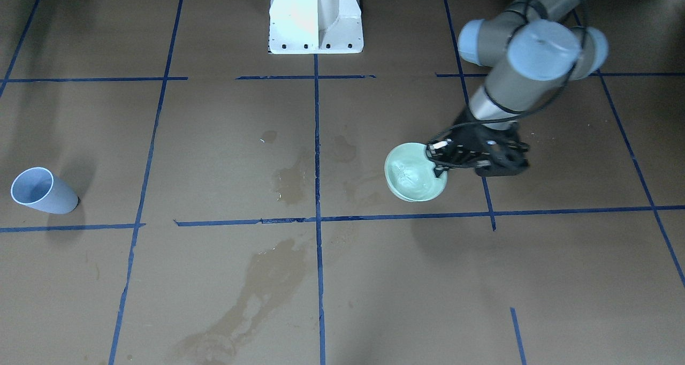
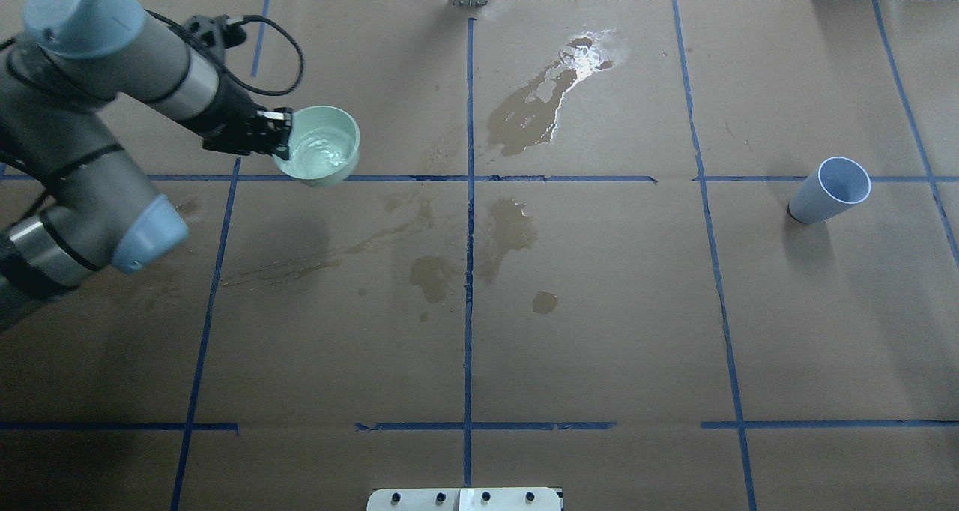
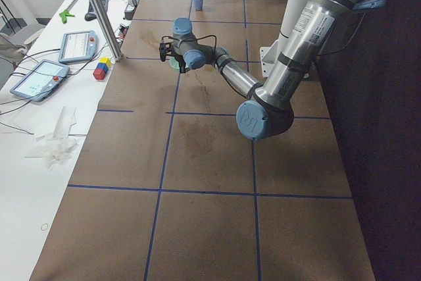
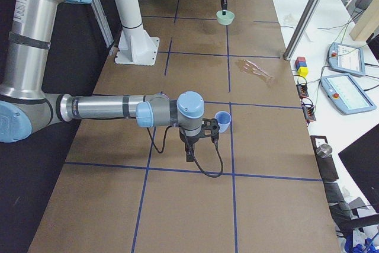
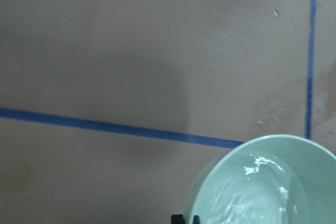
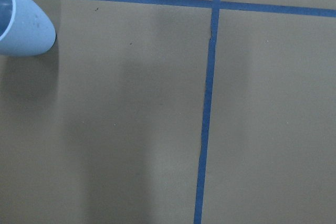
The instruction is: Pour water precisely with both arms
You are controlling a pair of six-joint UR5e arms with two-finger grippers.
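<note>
Brown paper covers the counter [image 2: 599, 331], and blue tape lines [image 2: 468, 271] cut it into big squares. We see dark wet stains [image 2: 524, 114] on the paper near the middle, and one far patch shines white. A white pedestal [image 1: 316, 20] is bolted down at the robot's edge of the counter. Next to the counter runs a white desk [image 3: 26, 162] with two tablets [image 3: 77, 45], some coloured blocks [image 3: 102, 68] and a shiny metal pole [image 3: 99, 11].

The left arm [image 2: 90, 99] reaches out over the counter. The left gripper [image 2: 283, 140] pinches the rim of a pale green bowl [image 2: 333, 132] and holds it tight. The water [image 2: 318, 151] is inside this bowl. It is clear, with little ripples and white glints on top. The bowl is on the robot's left side, near a place where two tape lines cross.

A pale blue cup [image 2: 828, 190] stands with its mouth up on the robot's right side, well apart from the bowl. We cannot tell if anything is in it.

In the right side view, the right arm [image 4: 106, 108] stretches low across the counter. The right gripper [image 4: 208, 127] is just beside the cup there. It is wide open.
</note>
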